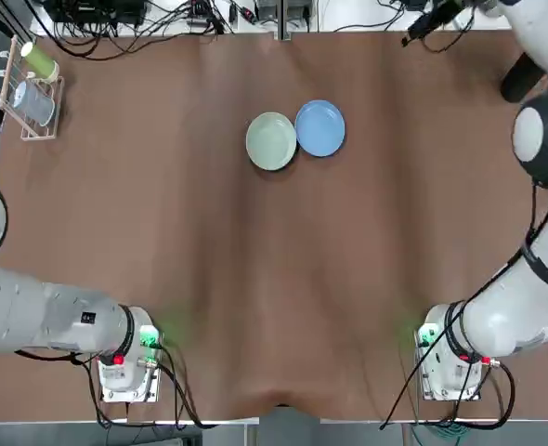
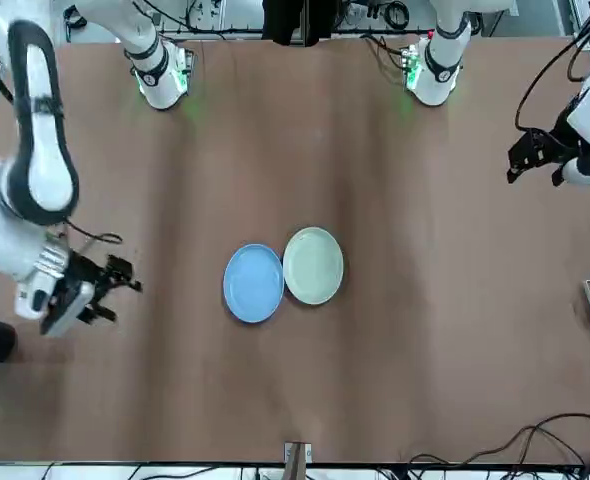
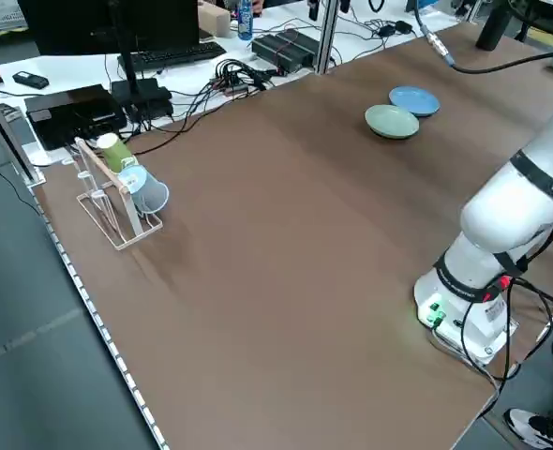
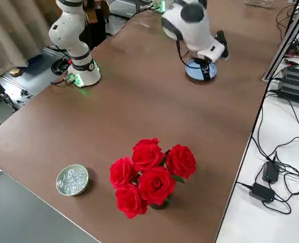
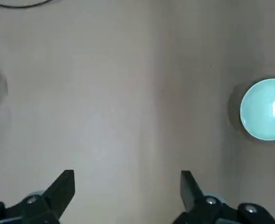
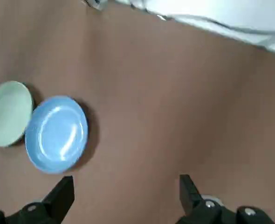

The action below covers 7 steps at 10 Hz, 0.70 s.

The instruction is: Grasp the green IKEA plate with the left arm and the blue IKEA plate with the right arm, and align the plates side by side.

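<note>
Sitting rim by rim w/ the green plate (image 1: 271, 141), the blue plate (image 1: 320, 128) lies a bit farther from the bases—any nudge is prob. baseward. R gripper (image 6: 127, 179), L gripper (image 5: 128, 173): both wide, empty, well apart from the plates, on opp. sides.

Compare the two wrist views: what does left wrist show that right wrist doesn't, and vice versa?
Only left wrist: the left gripper's own spread fingers, plus a dark cable near one corner.
Only right wrist: the blue plate, close beside the green one, a strip of white surface past the table's edge, and the right gripper's spread fingers.
Both: the green plate on the tabletop, away from either gripper's fingers.
</note>
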Available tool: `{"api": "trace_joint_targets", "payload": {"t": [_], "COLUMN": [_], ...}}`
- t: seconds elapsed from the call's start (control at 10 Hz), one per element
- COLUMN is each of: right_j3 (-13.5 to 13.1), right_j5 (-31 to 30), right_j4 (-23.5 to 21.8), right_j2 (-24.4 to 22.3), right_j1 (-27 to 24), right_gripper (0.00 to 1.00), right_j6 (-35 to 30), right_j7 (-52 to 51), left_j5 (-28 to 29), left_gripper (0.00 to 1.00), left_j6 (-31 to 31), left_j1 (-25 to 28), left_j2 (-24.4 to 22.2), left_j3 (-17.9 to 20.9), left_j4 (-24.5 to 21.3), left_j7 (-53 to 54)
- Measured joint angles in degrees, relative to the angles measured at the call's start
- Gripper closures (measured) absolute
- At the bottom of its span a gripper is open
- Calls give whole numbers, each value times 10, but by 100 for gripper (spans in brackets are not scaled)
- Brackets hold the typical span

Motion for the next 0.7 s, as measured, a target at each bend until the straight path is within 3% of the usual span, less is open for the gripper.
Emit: {"api": "trace_joint_targets", "payload": {"t": [0.2,0.7], "right_j3": [2,-11], "right_j5": [-99,-171], "right_j4": [3,4], "right_j2": [-50,-117], "right_j1": [4,-11], "right_gripper": [0,0], "right_j6": [-73,-207], "right_j7": [132,258], "left_j5": [1,3], "left_gripper": [0,0], "left_j6": [-5,-6], "left_j1": [0,0], "left_j2": [-1,-1], "left_j3": [6,6], "left_j4": [0,-1], "left_j7": [0,0]}}
